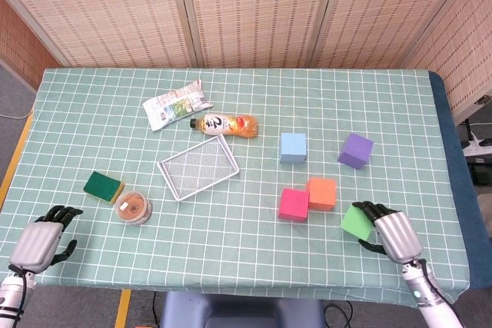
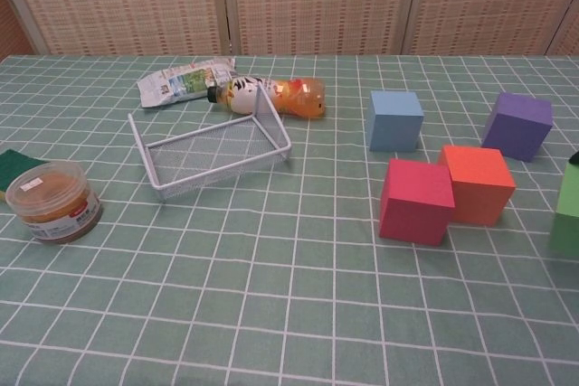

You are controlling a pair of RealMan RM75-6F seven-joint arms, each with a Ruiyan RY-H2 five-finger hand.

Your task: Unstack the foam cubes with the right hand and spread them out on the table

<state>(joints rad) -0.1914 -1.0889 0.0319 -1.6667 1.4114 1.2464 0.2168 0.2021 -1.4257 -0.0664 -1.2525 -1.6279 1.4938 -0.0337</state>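
Observation:
My right hand [image 1: 394, 234] holds the green foam cube [image 1: 356, 223] near the table's front right, to the right of the pink and orange cubes. In the chest view only a sliver of the green cube [image 2: 568, 212] shows at the right edge. The pink cube [image 1: 294, 204] and the orange cube [image 1: 321, 193] sit side by side, touching. The light blue cube [image 1: 293, 147] and the purple cube [image 1: 355, 150] stand apart further back. My left hand [image 1: 37, 241] hovers at the front left edge with its fingers loosely curled, holding nothing.
A wire basket [image 1: 197, 167] lies on its side mid-table. Behind it are an orange drink bottle [image 1: 224, 124] and a snack packet [image 1: 177, 104]. A green sponge [image 1: 103, 186] and a small lidded tub [image 1: 134, 207] sit front left. The table's right edge [image 1: 452, 190] is close to my right hand.

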